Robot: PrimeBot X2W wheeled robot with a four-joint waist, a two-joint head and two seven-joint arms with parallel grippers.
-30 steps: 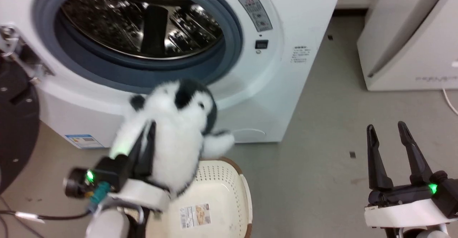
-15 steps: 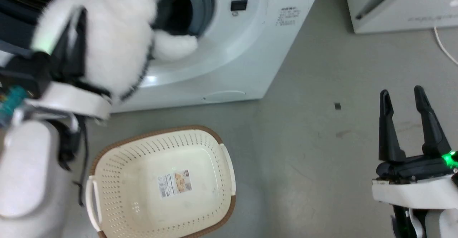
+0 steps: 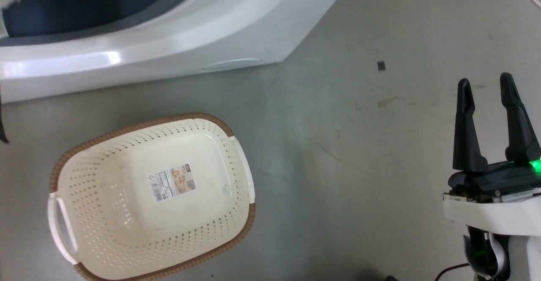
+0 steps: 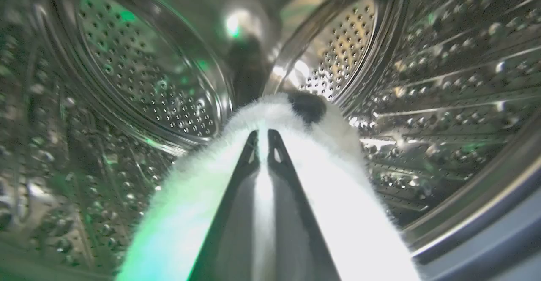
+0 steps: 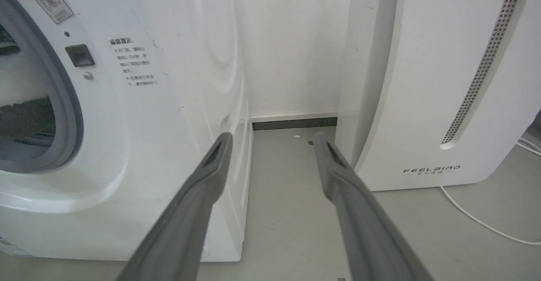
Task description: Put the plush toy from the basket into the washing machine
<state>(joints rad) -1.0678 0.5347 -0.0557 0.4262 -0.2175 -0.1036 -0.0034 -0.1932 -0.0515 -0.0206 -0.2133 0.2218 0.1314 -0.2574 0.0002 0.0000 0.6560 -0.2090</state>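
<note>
2 long dark fingers [image 4: 236,196] of the left pincer [image 4: 263,132] are clenched on the fluffy white-and-black plush toy [image 4: 338,196], held within the shiny perforated steel drum [image 4: 143,74] of the large white front-loading washing machine [image 3: 169,57], while the right pincer [image 3: 485,80] hangs released above the grey floor [image 3: 338,167], well apart from the oval cream perforated plastic basket [image 3: 97,230] standing before the washer

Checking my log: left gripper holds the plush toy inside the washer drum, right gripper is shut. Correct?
No: the right gripper is open, fingers spread apart, as the head view shows. The left gripper does hold the plush toy inside the washing machine drum.
</note>
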